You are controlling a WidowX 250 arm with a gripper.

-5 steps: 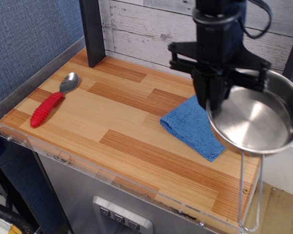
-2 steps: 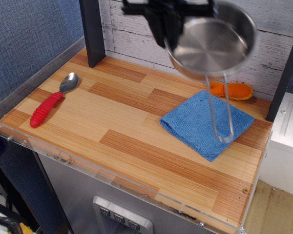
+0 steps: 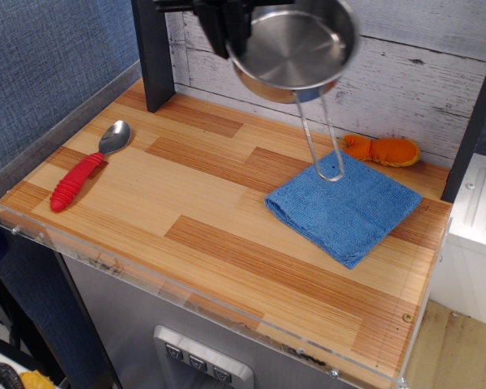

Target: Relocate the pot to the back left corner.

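Note:
The pot [image 3: 296,49] is a shiny steel pan held high in the air at the top of the view, tilted toward the camera. Its wire loop handle [image 3: 322,138] hangs down over the blue cloth [image 3: 344,207]. My gripper [image 3: 227,28] is shut on the pot's left rim; only its dark lower part shows at the top edge. The back left corner [image 3: 186,101] lies below and left of the pot, where the dark post [image 3: 152,53] meets the plank wall.
A red-handled metal spoon [image 3: 85,168] lies at the left of the striped tabletop. An orange toy [image 3: 382,149] lies by the back wall on the right. A clear plastic rim [image 3: 186,288] runs along the front edge. A dark post [image 3: 474,121] stands at the right.
The gripper has carried the pot from low over the table's right side up and leftward along the back wall. The handle now dangles over the cloth's back edge.

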